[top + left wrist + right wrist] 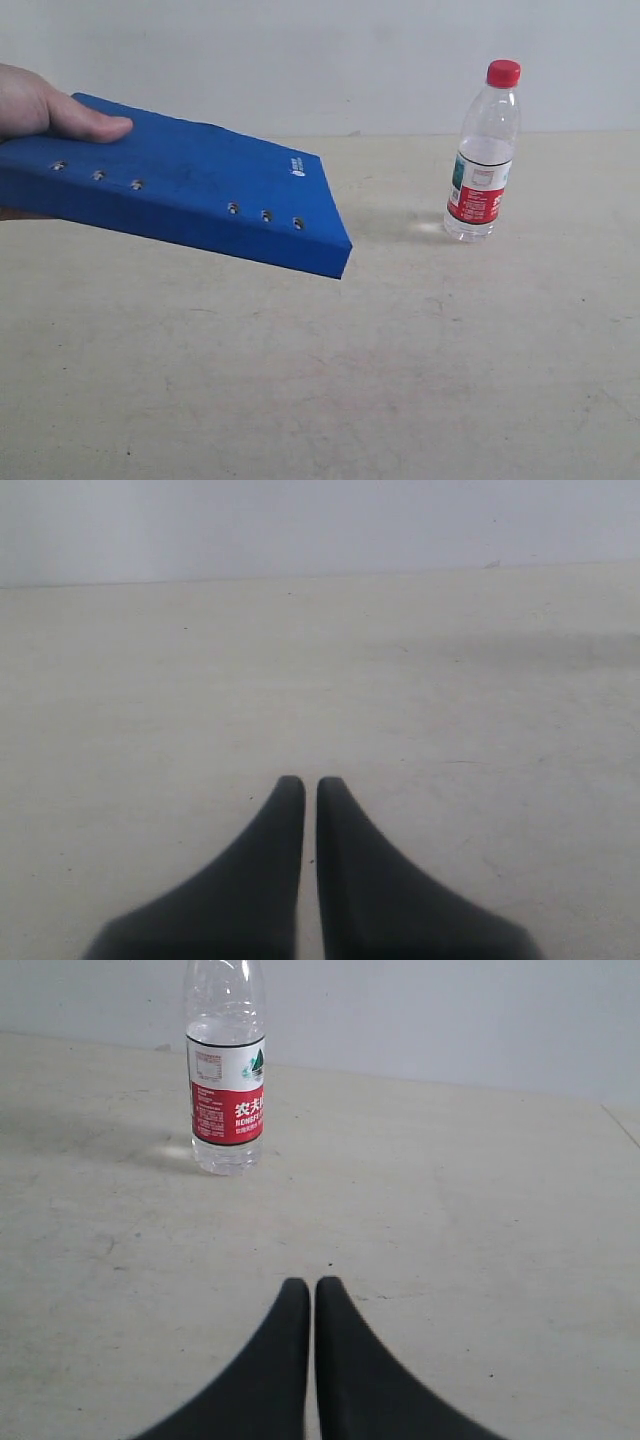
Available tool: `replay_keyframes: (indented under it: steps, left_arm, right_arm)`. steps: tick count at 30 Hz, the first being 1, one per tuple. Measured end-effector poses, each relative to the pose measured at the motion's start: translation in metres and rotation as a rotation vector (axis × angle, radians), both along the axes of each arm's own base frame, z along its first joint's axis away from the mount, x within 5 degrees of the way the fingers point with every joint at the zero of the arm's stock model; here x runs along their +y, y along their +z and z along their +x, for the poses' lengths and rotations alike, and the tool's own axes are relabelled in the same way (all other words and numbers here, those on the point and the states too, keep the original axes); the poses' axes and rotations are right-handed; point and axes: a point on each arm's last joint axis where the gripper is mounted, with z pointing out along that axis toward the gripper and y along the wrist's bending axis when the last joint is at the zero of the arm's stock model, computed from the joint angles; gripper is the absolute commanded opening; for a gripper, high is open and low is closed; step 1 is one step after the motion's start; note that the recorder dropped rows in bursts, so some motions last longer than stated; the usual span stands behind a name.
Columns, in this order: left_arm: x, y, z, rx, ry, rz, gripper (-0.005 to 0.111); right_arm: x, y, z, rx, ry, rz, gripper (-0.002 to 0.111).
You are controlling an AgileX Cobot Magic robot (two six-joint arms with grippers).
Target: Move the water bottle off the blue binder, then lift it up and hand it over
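Tabletop [450, 380], pale and scuffed, took up most of the exterior view, with a plain wall behind it. Blue binder [190, 190] was off the table, in the air at the left of that view, its free end sloping down toward the middle. Human hand [40, 105] gripped it at the left edge of the view, thumb pressed on the top cover.

Water bottle [483, 150] stood upright on the table at the right, well apart from the binder, with nothing touching it. Its label was red and white with a green patch.

Right gripper [312, 1285] was held well above bare table, bottle ahead of it and well apart. Its jaws were drawn almost together with only a thin slit between, holding nothing. Left gripper [311, 785] looked the same: jaws nearly closed, empty, only table in front.

Red cap [503, 72] was on the bottle. Metal rivets [265, 214] ran along the binder's spine edge in two groups of three. Small white logo [297, 166] sat near the cover's far corner.
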Motion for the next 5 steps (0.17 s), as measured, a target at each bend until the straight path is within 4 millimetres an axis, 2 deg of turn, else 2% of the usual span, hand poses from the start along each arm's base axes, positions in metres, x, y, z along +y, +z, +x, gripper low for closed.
replay_keyframes:
  steps: [5]
  left_arm:
    - [0.0000, 0.0000, 0.0000, 0.000, 0.000, 0.000, 0.004]
  right_arm:
    - [0.0000, 0.0000, 0.0000, 0.000, 0.000, 0.000, 0.000]
